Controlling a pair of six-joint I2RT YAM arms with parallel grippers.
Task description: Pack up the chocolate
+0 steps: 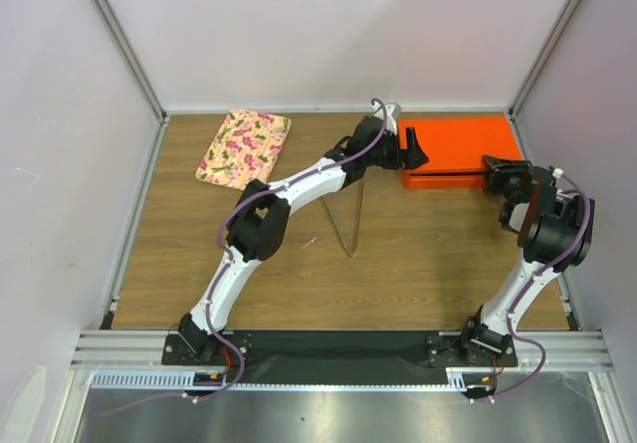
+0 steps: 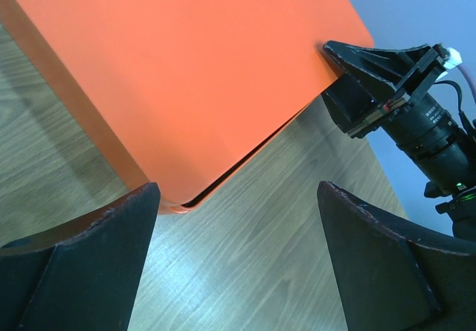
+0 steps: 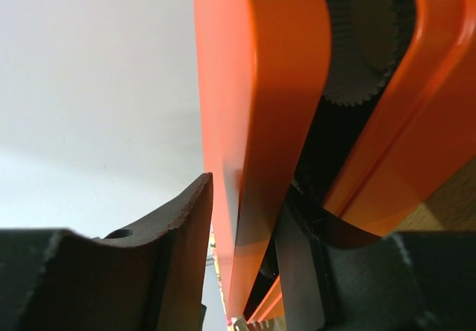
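Orange box [image 1: 463, 142] sits tight at the back, rear wall [image 1: 348, 35] just behind it and side wall [image 1: 587, 85] near its right end, so there's little room there. Left hand [image 1: 413, 151], spread wide, blocks the box's left end. Right hand [image 1: 501, 172] pinches the lid [image 3: 275, 123] at the right end. The lid gap is a slit with a fluted cup [image 3: 364, 48] inside. Worktop [image 1: 418, 254] in front of the box lies free.

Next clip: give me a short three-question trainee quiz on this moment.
1. True or false: the jaws of the left gripper stand open, holding nothing.
2. The right gripper is clamped on: A) nothing; B) the orange lid; C) a spoon.
3. Fill in: inside the orange box, under the raised lid, a fluted paper ____ shows.
Key: 1 true; 2 B; 3 cup.
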